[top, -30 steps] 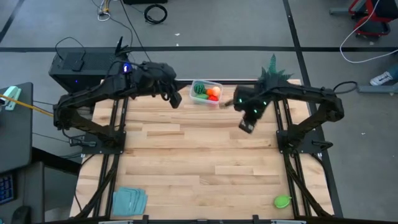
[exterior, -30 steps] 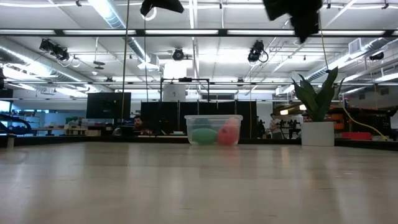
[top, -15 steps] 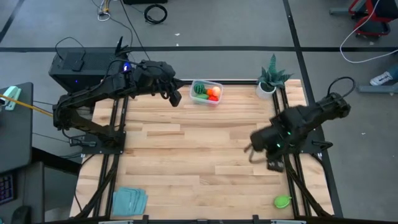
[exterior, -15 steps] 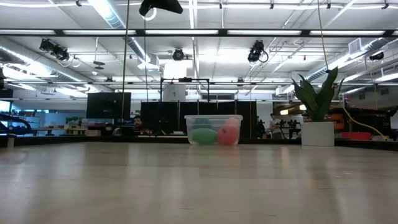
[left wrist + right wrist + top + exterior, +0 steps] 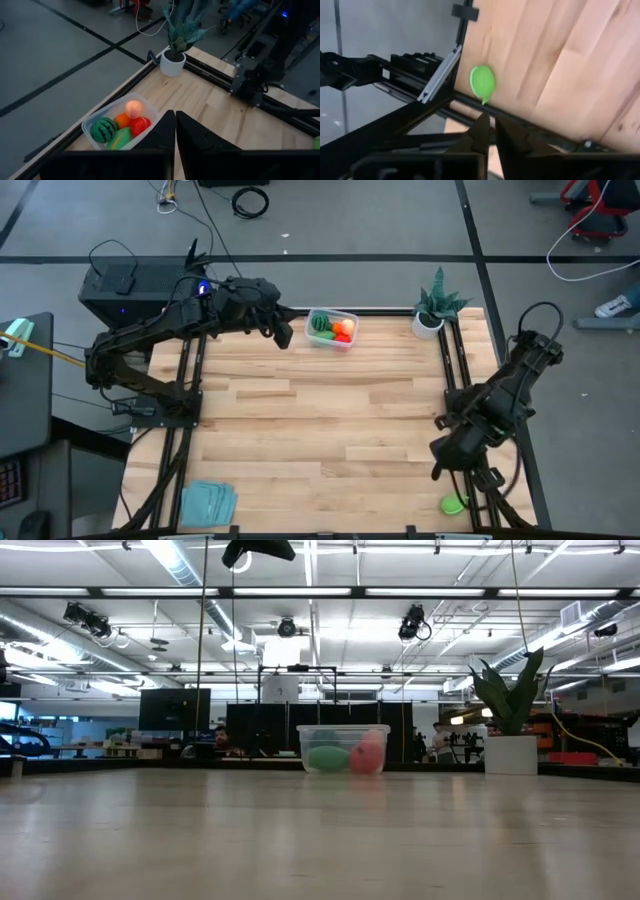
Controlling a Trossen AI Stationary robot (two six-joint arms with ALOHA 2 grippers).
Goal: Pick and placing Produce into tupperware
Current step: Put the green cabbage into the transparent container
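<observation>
The clear tupperware [image 5: 331, 328] stands on the table at the far edge. It holds a watermelon piece [image 5: 103, 129], an orange piece [image 5: 122, 120], a peach piece [image 5: 133, 107], a red piece [image 5: 140, 124] and a green piece [image 5: 119, 138]. My left gripper [image 5: 285, 332] hovers shut and empty just left of the box; it also shows in its wrist view [image 5: 175, 120]. A light green produce piece [image 5: 455, 503] lies on the table at the near right corner. My right gripper [image 5: 440, 468] is shut and empty above the table, short of that piece [image 5: 482, 82].
A spiky green plant in a white pot [image 5: 432, 307] stands at the far right corner. A teal folded cloth [image 5: 208, 502] lies at the near left corner. Black frame rails [image 5: 435, 75] run along the table's right edge beside the green piece.
My right gripper has swung from beside the tupperware at the far edge across the right side of the table toward the near right corner, ending close to the light green piece. The left arm has kept still.
</observation>
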